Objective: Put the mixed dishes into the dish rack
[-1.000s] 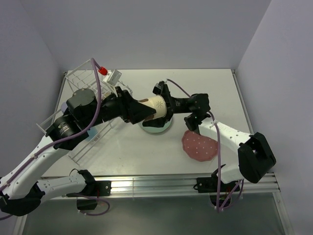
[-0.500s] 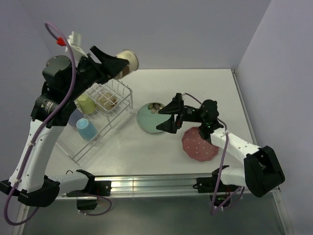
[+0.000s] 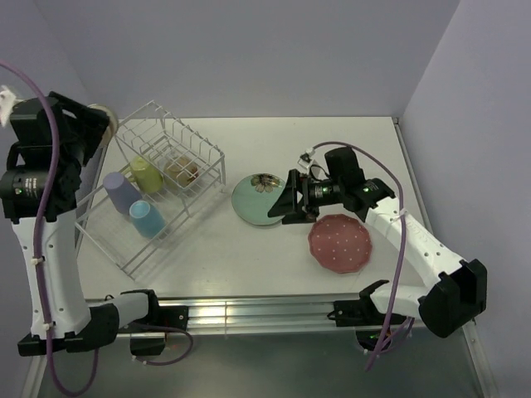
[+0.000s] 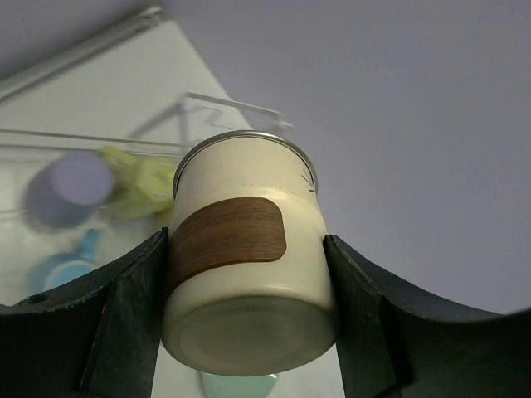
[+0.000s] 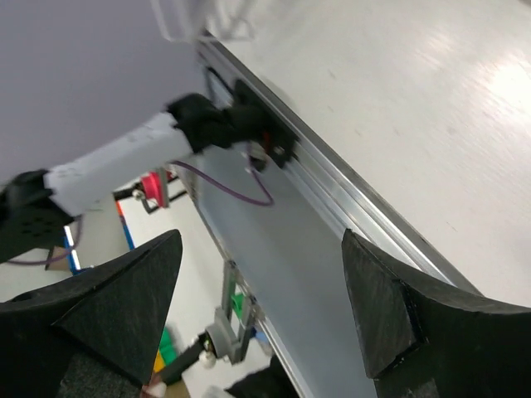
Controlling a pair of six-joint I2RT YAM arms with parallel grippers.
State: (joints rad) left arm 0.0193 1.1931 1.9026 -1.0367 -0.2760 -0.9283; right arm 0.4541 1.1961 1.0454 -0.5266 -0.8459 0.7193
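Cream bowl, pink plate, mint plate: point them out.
cream bowl (image 4: 228, 236): left wrist view, brown band on side
pink white-dotted plate (image 3: 340, 243): top external view, plate centre
mint-green flower plate (image 3: 251, 203): top external view, centre

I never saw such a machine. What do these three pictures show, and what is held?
Two robot arms are bolted at the near edge of a white table. The top view looks down from above and behind them; the other two pictures come from a camera on each wrist. The left tool is shut on a cream bowl, up in the air near the dish rack. In the rack sit a lavender cup, a light blue mug, a yellow mug and a small metal cup. The right tool is open and empty, beside the mint-green plate. A pink dotted plate lies on the table.
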